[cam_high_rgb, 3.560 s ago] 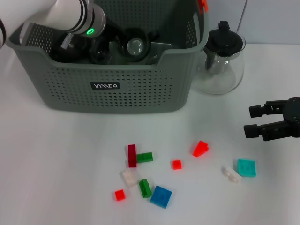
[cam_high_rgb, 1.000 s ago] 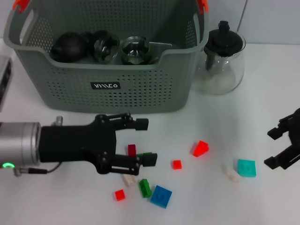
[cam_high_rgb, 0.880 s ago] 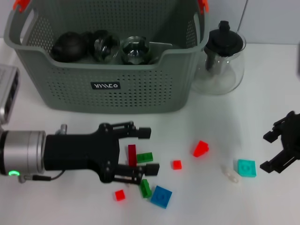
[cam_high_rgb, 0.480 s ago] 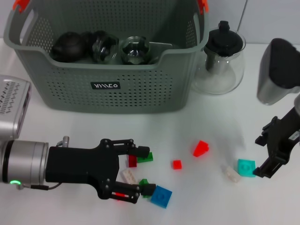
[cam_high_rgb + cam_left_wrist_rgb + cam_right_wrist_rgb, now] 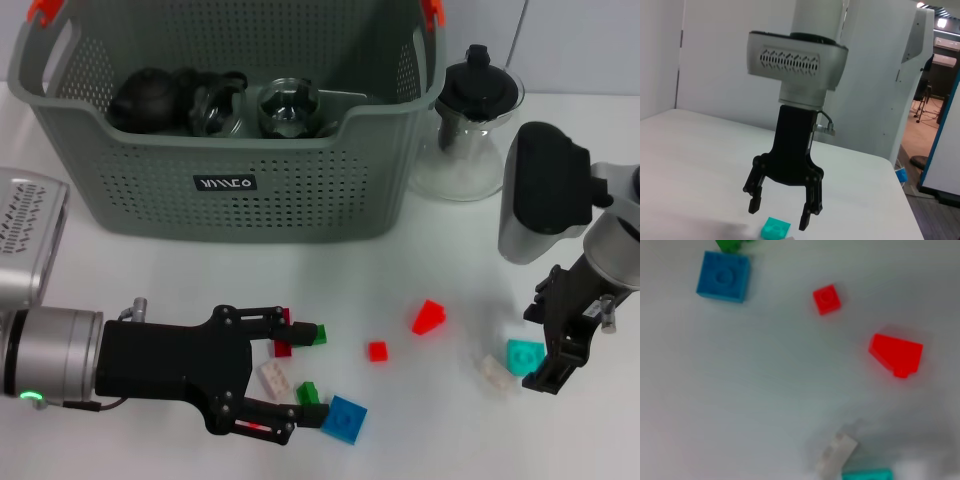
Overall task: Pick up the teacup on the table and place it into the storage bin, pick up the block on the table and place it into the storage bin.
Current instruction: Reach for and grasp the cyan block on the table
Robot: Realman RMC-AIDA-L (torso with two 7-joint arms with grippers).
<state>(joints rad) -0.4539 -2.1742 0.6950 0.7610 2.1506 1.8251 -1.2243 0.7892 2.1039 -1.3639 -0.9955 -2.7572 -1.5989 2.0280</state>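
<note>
The grey-green storage bin (image 5: 225,185) stands at the back and holds glass teacups (image 5: 290,105) and a dark pot (image 5: 145,95). Loose blocks lie in front of it. My left gripper (image 5: 300,378) is open low over the table, its fingers on either side of a white block (image 5: 272,378), a dark red block (image 5: 283,347) and a green block (image 5: 307,392). My right gripper (image 5: 540,348) is open, pointing down beside a teal block (image 5: 525,357). The left wrist view shows that right gripper (image 5: 782,215) open just above the teal block (image 5: 775,229).
A glass teapot (image 5: 470,125) with a black lid stands right of the bin. A blue block (image 5: 342,418), a small red block (image 5: 377,351), a red wedge (image 5: 428,316) and another white block (image 5: 492,371) lie between the grippers. The right wrist view shows the blue block (image 5: 723,276) and red wedge (image 5: 896,355).
My left gripper left the bin, came to the front left and slid over the cluster of blocks. My right arm swung in and its gripper turned downward over the teal block.
</note>
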